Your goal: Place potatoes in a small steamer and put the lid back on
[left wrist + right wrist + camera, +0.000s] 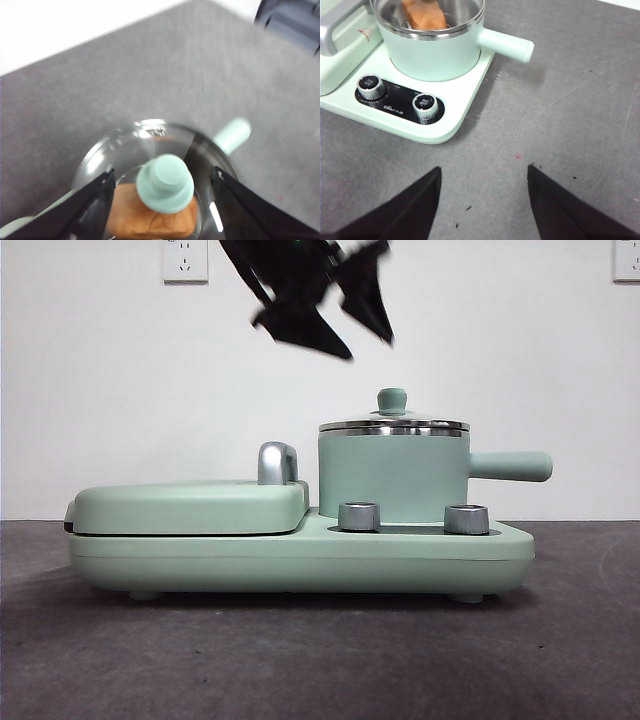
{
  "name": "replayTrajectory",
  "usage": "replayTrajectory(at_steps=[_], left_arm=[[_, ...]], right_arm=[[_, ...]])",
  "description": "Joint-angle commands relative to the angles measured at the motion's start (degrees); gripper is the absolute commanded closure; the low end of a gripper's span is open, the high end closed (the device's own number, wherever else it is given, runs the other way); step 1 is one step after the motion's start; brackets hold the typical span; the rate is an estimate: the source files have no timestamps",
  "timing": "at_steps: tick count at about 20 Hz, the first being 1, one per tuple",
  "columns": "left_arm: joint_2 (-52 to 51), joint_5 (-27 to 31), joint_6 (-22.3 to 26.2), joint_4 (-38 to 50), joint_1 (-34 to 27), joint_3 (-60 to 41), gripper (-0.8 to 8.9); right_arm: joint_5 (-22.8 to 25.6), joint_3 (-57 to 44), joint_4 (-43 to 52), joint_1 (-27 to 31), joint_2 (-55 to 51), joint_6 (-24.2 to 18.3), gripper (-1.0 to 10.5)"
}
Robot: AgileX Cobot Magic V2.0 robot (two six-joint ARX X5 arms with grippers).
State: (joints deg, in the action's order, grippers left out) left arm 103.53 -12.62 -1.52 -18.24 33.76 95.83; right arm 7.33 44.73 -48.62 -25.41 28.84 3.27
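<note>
The small steamer (392, 475) stands on the right half of a mint-green cooker, its side handle (510, 466) pointing right. The glass lid (394, 425) sits on its steel rim, with a green knob (392, 399) on top. Through the glass (130, 145) the orange-brown potato (150, 220) shows inside the pot; the right wrist view also shows the potato (424, 15) in the steamer (435, 52). My left gripper (370, 348) hovers open just above the lid, and in its wrist view the left gripper (163, 171) has a jaw on either side of the knob without touching it. My right gripper (484, 167) is open and empty over the grey mat, in front of the cooker.
The flat griddle cover (190, 505) with a steel handle (277, 462) fills the cooker's left half. Two steel dials (359, 516) (466, 519) sit on the base in front of the pot. A white wall stands behind. A dark object (292, 20) lies at the mat's far edge.
</note>
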Motion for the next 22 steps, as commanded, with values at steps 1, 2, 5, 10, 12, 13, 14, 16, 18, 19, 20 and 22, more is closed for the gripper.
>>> replayTrajectory(at_steps=[1,2,5,10,12,13,14,16,18,19,20,22], left_arm=[[-2.0,-0.5,-4.3,-2.0,-1.0,1.2,5.02],[-3.3,-0.5,-4.3,-3.2,-1.6,1.0,5.02],[-7.6,-0.5,-4.3,-4.5,-3.5,-0.9,5.02],[-17.5,-0.5,-4.1,-4.0,-7.0,-10.3,5.02],[-22.3,-0.5,-4.4,-2.7,-8.5,-16.0,5.02],[-24.9,-0.5,-4.9,-2.4,-9.2,-19.0,5.02],[-27.6,-0.5,-5.6,-2.0,-9.9,-22.2,5.02],[-33.8,-0.5,-6.9,-0.8,-11.2,-29.5,5.02],[-39.7,-0.5,-9.5,0.3,-12.3,-36.4,5.02],[-42.9,-0.5,-10.6,0.2,-12.8,-40.1,5.02],[-45.8,-0.5,-11.3,-0.2,-13.0,-43.0,5.02],[-51.8,-0.5,-13.1,-0.3,-13.1,-48.7,5.02]], right_arm=[[0.1,0.2,0.5,-0.3,0.2,0.7,6.8],[0.0,0.2,0.5,-0.3,0.2,0.7,6.8],[0.0,0.2,0.5,-0.3,0.2,0.6,6.8],[-1.8,0.2,0.5,-0.3,0.2,0.7,6.8],[-2.0,0.2,0.5,-0.3,0.2,0.7,6.8],[-2.0,0.2,0.5,-0.3,0.2,0.7,6.8],[-2.1,0.2,0.5,-0.3,0.2,0.7,6.8],[-3.1,0.2,0.5,-0.3,0.2,0.7,6.8],[-3.6,0.2,0.6,-0.3,0.3,0.7,6.8],[-4.2,0.2,0.6,-0.3,0.3,0.7,6.8],[-4.4,0.2,0.7,-0.3,0.3,0.7,6.8],[-4.4,0.2,1.3,-0.3,0.7,0.6,6.8]])
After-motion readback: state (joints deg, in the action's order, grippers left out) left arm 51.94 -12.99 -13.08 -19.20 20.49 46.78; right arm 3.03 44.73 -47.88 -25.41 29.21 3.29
